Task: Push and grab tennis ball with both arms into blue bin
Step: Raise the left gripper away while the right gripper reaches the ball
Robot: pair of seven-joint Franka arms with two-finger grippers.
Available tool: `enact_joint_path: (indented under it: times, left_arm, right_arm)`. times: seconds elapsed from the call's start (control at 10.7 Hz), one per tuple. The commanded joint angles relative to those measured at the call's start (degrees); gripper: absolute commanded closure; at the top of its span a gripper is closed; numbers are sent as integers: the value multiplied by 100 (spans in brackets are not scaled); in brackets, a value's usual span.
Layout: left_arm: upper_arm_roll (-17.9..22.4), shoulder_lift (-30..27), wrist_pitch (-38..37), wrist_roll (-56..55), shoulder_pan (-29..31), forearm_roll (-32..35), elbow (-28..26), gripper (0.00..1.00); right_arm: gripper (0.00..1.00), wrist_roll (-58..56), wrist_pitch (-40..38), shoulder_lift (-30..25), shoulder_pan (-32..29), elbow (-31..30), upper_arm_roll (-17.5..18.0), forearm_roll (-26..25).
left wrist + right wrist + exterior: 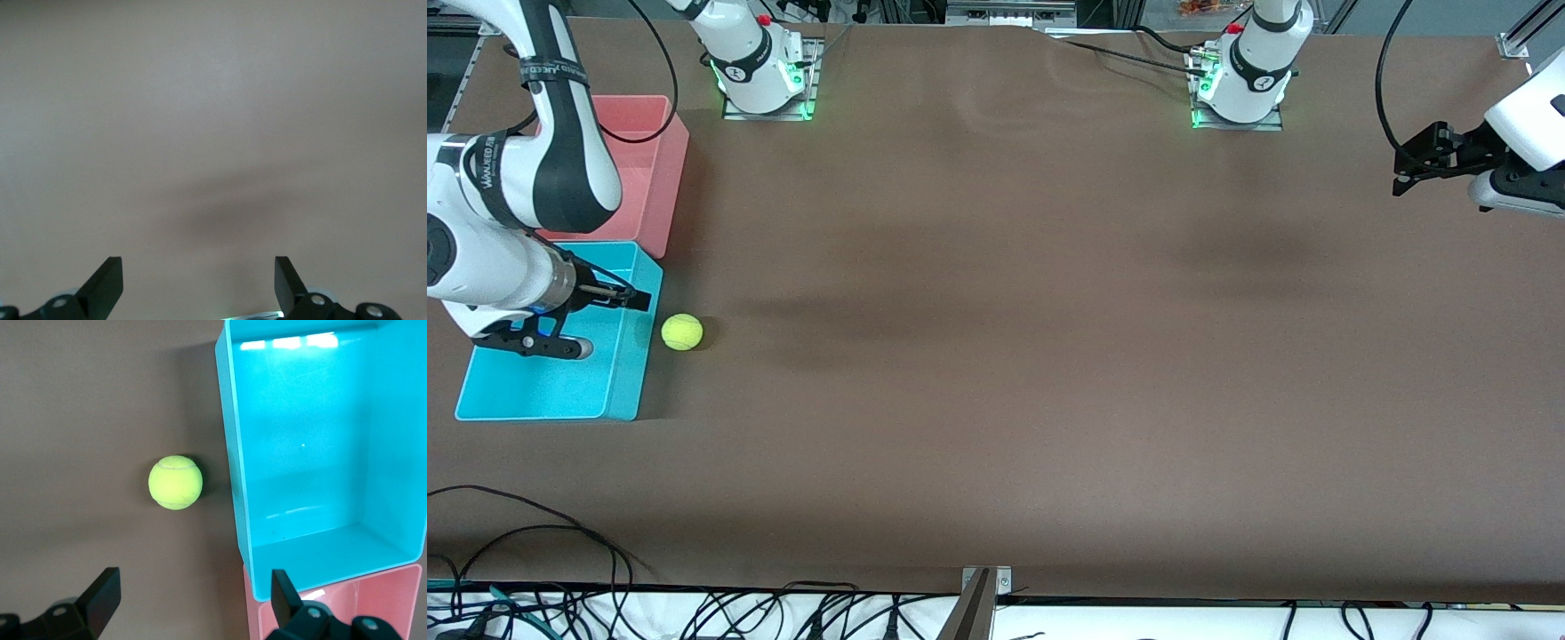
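Both claws stand wide and empty: right gripper (640, 298) over the blue bin (618, 391), tennis ball (682, 332) just beside that bin; left gripper (1405, 173) waits well apart.

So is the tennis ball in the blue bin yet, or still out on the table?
Out. The tennis ball sits on the table beside the blue bin, just outside its wall; the bin looks empty.

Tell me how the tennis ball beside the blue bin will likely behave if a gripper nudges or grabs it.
The tennis ball is round and sits free on the flat table, so a nudge would probably send it rolling. Its fuzzy felt should grip well between fingers. The blue bin wall beside it might stop a roll that way, but the wall stands taller, so pushing alone likely won't get it in.
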Motion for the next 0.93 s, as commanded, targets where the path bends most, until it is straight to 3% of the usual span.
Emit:
enact_joint_path:
  times: [0.0,0.37,0.84]
  left_arm:
    - [-48,99,-140,-43,114,-111,153,0]
    - [23,99,-140,-60,-193,-102,152,0]
    - [5,134,-149,-52,-132,-128,214,0]
  right_arm:
    - [0,107,226,-237,14,-542,24,-139]
    - [0,115,1490,-518,-30,-1526,-46,-112]
    - [0,107,2563,-176,-57,-1817,-108,-139]
